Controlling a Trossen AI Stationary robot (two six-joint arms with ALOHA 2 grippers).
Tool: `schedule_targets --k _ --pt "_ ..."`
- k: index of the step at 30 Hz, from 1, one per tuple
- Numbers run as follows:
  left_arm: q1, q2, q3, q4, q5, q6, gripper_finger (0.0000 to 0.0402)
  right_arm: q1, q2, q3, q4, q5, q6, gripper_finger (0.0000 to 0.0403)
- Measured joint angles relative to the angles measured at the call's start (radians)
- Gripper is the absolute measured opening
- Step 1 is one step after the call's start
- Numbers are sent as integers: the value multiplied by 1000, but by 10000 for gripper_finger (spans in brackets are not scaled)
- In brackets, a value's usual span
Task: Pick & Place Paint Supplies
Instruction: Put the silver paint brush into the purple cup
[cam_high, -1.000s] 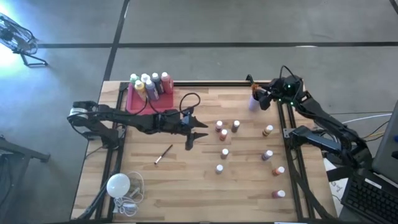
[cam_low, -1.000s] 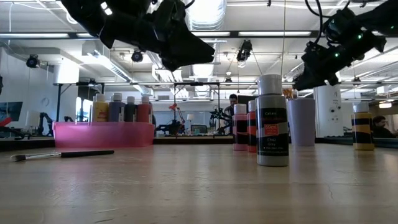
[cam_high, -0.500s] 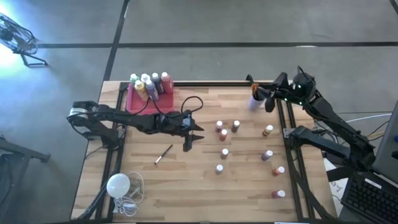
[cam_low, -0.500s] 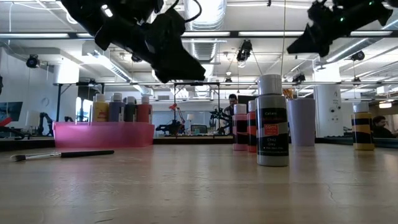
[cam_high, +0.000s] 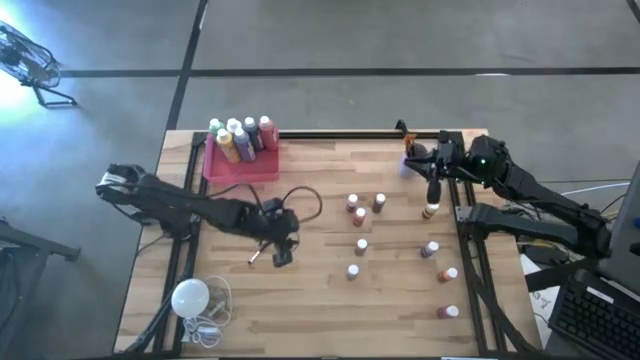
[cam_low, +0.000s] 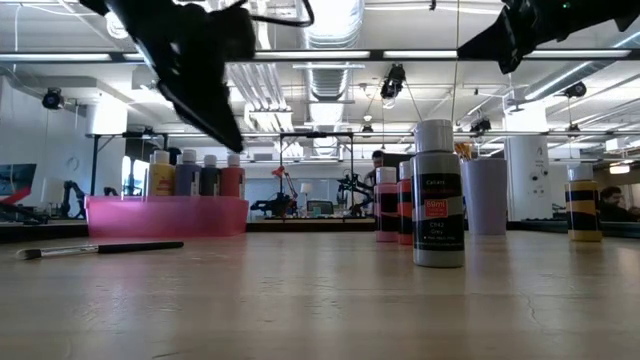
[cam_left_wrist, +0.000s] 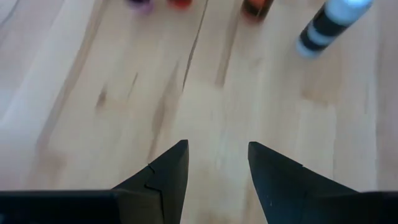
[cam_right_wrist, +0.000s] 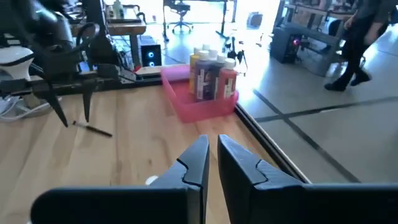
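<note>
- Presently: left gripper (cam_high: 281, 256) fingers parted, empty, over open wood beside paintbrush (cam_high: 263, 248).
- Right gripper (cam_high: 432, 190) nearly shut, empty — raised near table's right edge (cam_high: 480, 250).
- Pink tray (cam_high: 240, 163) at far edge.

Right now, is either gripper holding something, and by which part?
Nothing is held. The left gripper hangs open above the paintbrush without touching it. The right gripper is nearly shut on nothing, above the table's far right side.

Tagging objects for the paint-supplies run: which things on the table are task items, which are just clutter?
Task items:
- loose paint bottles
- paintbrush
- pink tray with bottles

Clutter:
- white bulb with its cord, near corner
</note>
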Motion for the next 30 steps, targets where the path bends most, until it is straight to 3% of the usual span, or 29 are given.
schedule_targets --k 4,13,22,30 --pt "-92 -9 27 -135 -72 -228 172 90 59 -4 99 46 -9 27" --pt "-218 -9 24 -343 -76 -577 172 226 251 -6 263 119 -53 27" --pt "-314 -9 17 -460 -47 -745 172 276 436 -8 440 120 -79 28" --pt "-342 -9 -50 -464 -19 -812 172 310 460 12 454 117 -83 29"
